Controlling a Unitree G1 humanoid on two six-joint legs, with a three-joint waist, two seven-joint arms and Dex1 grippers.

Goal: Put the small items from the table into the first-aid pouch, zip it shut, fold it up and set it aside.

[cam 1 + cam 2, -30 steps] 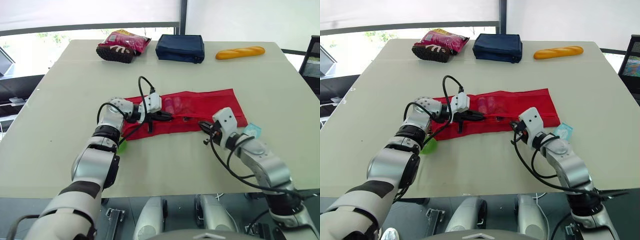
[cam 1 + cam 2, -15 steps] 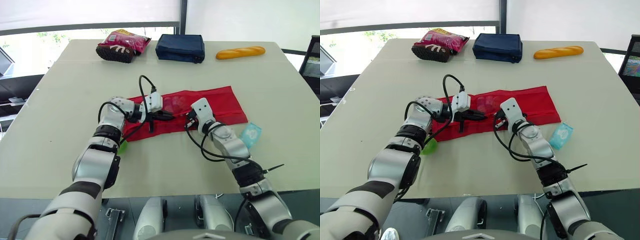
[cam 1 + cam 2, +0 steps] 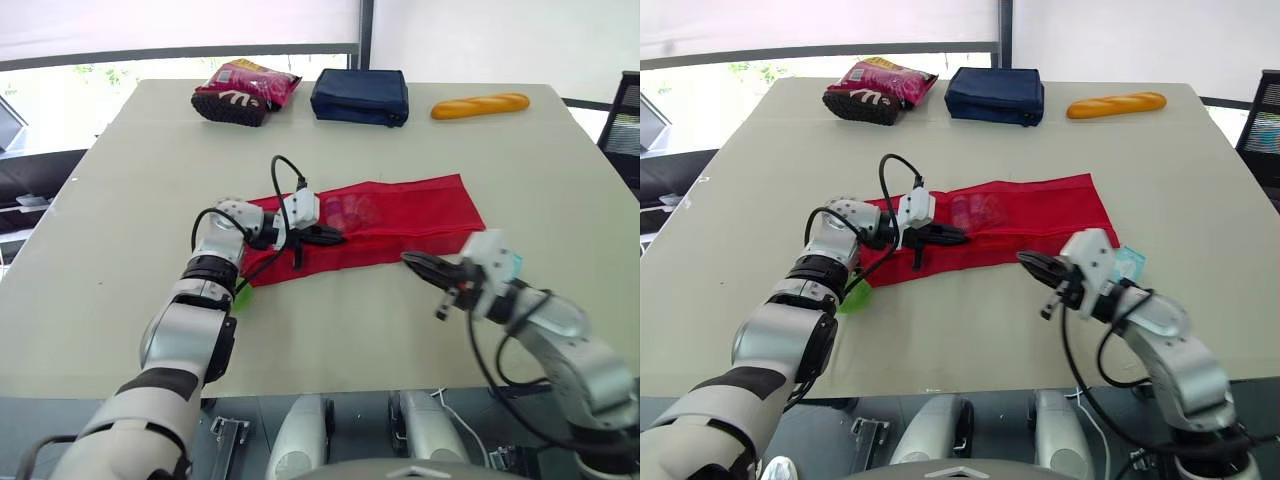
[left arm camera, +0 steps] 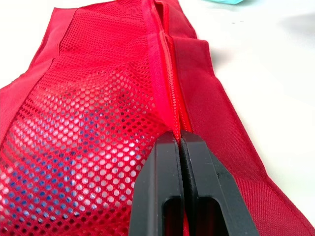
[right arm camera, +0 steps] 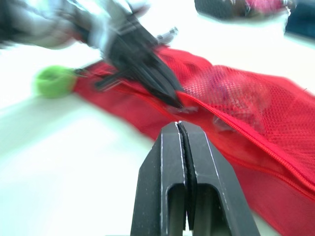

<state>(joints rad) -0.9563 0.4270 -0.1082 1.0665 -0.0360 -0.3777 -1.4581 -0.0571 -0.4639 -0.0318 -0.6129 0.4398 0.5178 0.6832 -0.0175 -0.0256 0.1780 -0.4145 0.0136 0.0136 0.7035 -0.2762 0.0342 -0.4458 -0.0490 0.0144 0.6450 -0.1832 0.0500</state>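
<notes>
Retreating from the zip
Right gripper [image 3: 412, 260], fingers pressed together, has drawn off the red pouch [image 3: 420, 205] at the centre of the table [image 3: 330, 330] toward its front edge; left gripper [image 3: 335, 237] pinches the zip line. The zip still gapes open; folding must wait.

This looks like an office or lab room. A wide pale beige bench [image 3: 110, 210] stands before a window [image 3: 70, 80] with a white roller blind [image 3: 180, 25]. A black chair [image 3: 626, 115] sits beside it.
</notes>
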